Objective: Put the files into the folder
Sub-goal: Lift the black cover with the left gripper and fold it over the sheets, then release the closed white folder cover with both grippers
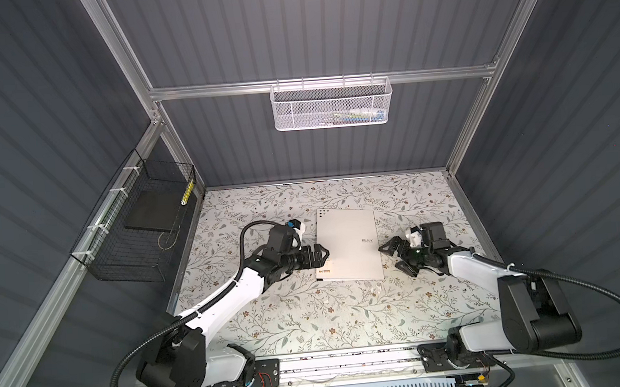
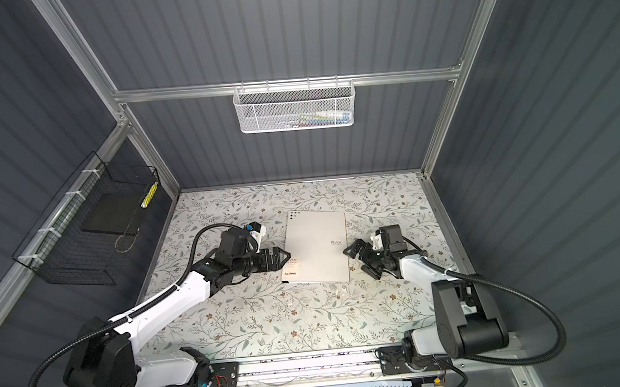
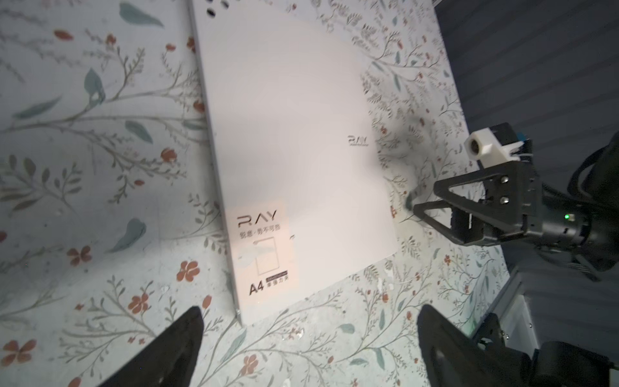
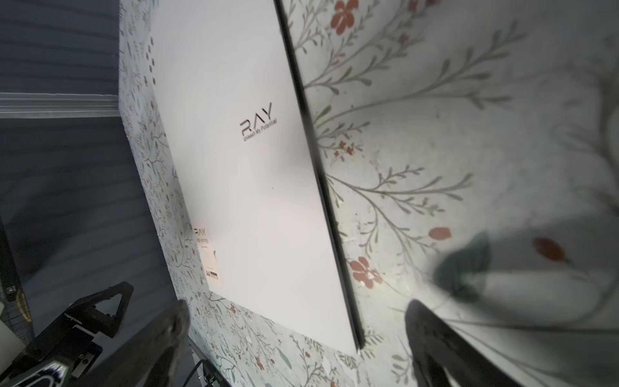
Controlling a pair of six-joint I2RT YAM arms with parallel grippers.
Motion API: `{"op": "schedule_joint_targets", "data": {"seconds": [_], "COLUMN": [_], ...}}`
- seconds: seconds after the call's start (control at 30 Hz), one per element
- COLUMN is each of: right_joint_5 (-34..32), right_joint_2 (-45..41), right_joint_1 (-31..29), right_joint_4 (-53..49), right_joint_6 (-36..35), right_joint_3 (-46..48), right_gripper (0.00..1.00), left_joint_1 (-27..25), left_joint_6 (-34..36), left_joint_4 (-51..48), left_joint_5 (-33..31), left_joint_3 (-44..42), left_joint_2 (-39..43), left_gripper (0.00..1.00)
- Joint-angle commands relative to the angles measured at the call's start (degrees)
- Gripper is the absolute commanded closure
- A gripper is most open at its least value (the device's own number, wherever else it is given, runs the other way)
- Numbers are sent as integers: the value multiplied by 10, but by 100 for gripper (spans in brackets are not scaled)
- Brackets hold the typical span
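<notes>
The folder (image 1: 347, 244) (image 2: 317, 246) lies closed and flat on the floral table, light grey with "RAY" lettering, an A4 label and dark corner dots. It also shows in the left wrist view (image 3: 294, 134) and the right wrist view (image 4: 248, 167). No files show in any view. My left gripper (image 1: 326, 255) (image 2: 286, 256) (image 3: 310, 311) hovers open at the folder's left edge, near the label corner, holding nothing. My right gripper (image 1: 389, 258) (image 2: 354, 260) (image 4: 298, 305) stands open just off the folder's right edge, also empty.
A black wire basket (image 1: 132, 236) holding a dark flat slab hangs on the left wall. A white mesh basket (image 1: 332, 103) hangs from the back rail. The floral table cover (image 1: 309, 314) stretches toward the front rail.
</notes>
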State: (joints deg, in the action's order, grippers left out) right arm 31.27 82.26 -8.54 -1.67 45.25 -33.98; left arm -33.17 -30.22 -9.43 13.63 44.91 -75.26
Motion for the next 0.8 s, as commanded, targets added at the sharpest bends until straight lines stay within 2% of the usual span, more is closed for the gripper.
{"op": "schedule_joint_targets", "data": {"seconds": [0.0, 0.33, 0.63, 0.77], "right_joint_5": [-25, -3, -3, 2], "right_joint_2": [35, 172, 257, 301], "right_joint_1": [-18, -51, -75, -79], "right_joint_4": [32, 86, 109, 103], "right_joint_6": [2, 30, 67, 70], "right_joint_3": [-11, -93, -185, -244], "right_gripper": [1, 1, 1, 1], "left_joint_1": [2, 2, 22, 32], "left_joint_6": [-6, -27, -47, -53], "left_joint_4": [30, 138, 144, 139], "left_joint_5": [5, 23, -6, -26], "left_joint_3": [-17, -8, 83, 113], "left_joint_2": [-17, -149, -276, -301], "left_gripper": [0, 0, 0, 0]}}
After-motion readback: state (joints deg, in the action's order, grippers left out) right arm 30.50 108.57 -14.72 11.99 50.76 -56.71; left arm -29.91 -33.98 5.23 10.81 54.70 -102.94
